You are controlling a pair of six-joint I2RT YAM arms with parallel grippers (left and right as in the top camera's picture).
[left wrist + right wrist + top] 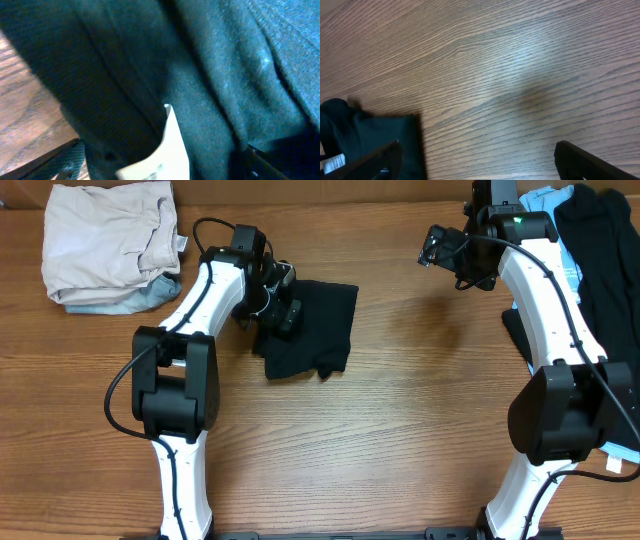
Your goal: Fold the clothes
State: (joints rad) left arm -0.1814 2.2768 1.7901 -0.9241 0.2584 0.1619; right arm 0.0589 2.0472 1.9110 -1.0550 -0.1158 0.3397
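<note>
The wooden table [400, 430] is carrying three groups of clothes. At the far right edge, a large black garment [600, 270] is lying draped over a light blue one [545, 202], its long axis running from the far side towards the near side. In the far left corner, a beige garment [105, 235] is sitting bunched on top of a pale blue-grey piece [115, 302].

The folded black garment [318, 330] is lying flat, left of the table's centre and well apart from both piles. It is forming a near-square block turned slightly off the table edges. Its longer axis appears to be running from far right to near left, though the outline is too even to be sure. The right wrist view is showing the same garment [375, 137] at its lower left, beyond bare wood.

The left gripper [278, 302] is resting down at the left edge of the folded black garment, in contact with it. In the left wrist view, dark cloth is filling nearly the whole frame. The fingers [65, 167] are showing only at the two bottom corners — set apart, not pressed together, with fabric lying between them.

The right gripper [440, 248] is hanging over bare table on the far right, clear of all clothes. Its fingers [580, 155] are standing spread wide, with nothing between them.

A small white tag [167, 150] is standing up from the black cloth — its tip pointing away from the left wrist camera.
</note>
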